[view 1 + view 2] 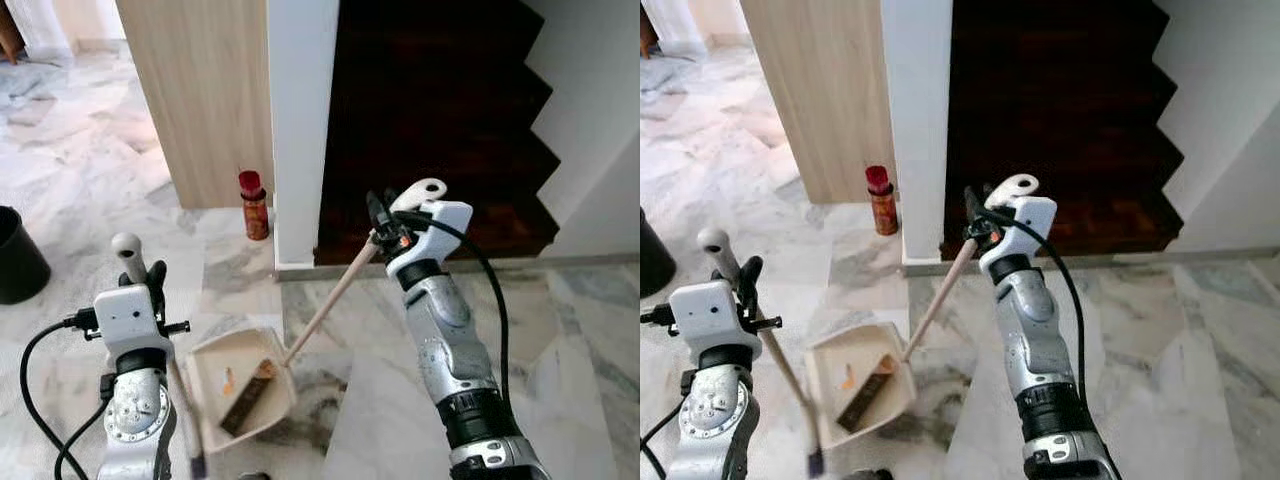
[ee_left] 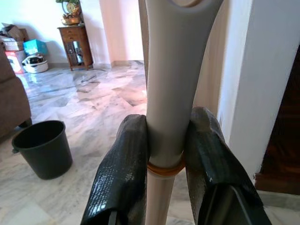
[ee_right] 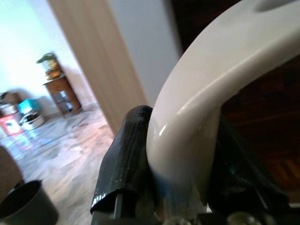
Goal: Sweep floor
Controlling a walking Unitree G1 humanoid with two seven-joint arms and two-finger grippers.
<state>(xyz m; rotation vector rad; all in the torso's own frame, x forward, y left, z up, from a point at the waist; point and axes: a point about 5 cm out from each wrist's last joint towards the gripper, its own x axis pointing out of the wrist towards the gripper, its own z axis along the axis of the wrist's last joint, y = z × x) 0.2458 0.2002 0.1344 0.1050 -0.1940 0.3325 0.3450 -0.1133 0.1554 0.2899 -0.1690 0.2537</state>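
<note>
Dustpan (image 1: 245, 385) between two arms

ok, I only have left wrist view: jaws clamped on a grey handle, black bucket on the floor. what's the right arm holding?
Observer: The right gripper is shut on the dustpan handle, a pale pole slanting down to the dustpan on the marble floor.
Operator: anything in the pan?
Observer: Yes, a flat brown piece and a small orange scrap.
Operator: obstacles ahead?
Observer: A red-capped can stands at the foot of the white pillar, with dark stairs to the pillar's right.
</note>
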